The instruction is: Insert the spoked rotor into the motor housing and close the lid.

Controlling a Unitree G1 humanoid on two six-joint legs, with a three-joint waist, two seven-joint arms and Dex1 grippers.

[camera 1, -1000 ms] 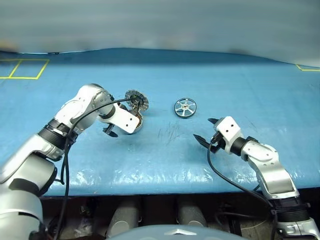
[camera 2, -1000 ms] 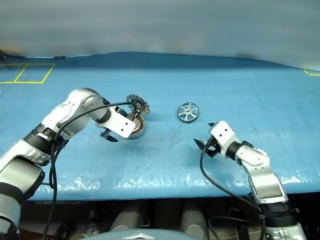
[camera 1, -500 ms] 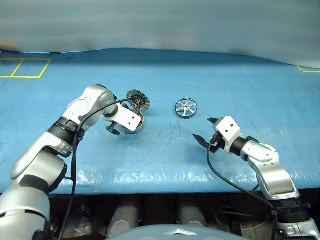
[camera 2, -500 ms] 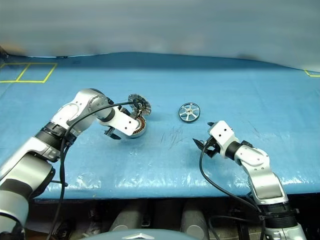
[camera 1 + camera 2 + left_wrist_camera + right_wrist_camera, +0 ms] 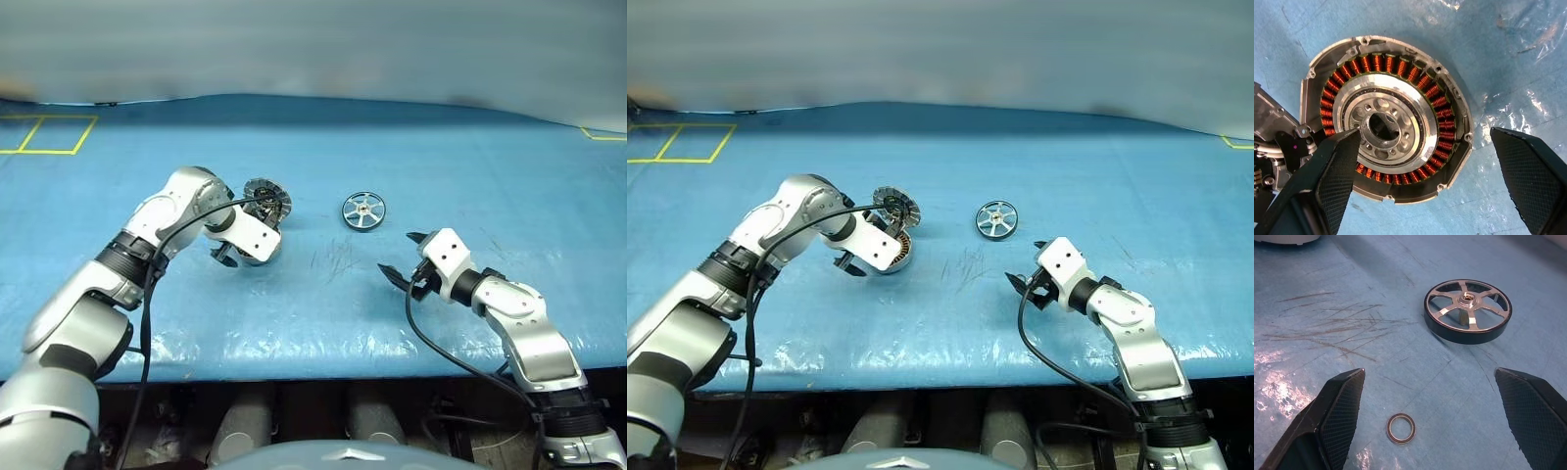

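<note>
The rotor (image 5: 363, 211) lies flat on the blue table (image 5: 470, 166), free of both grippers. The housing (image 5: 1386, 117) sits well to its left, windings exposed, with the lid (image 5: 267, 196) raised at its far edge. The left gripper (image 5: 1430, 181) hovers above the housing, fingers spread and empty. The right gripper (image 5: 1442, 416), nearer than the rotor and to its right, is also spread, empty. A small ring (image 5: 1401, 428) lies between its fingers.
</note>
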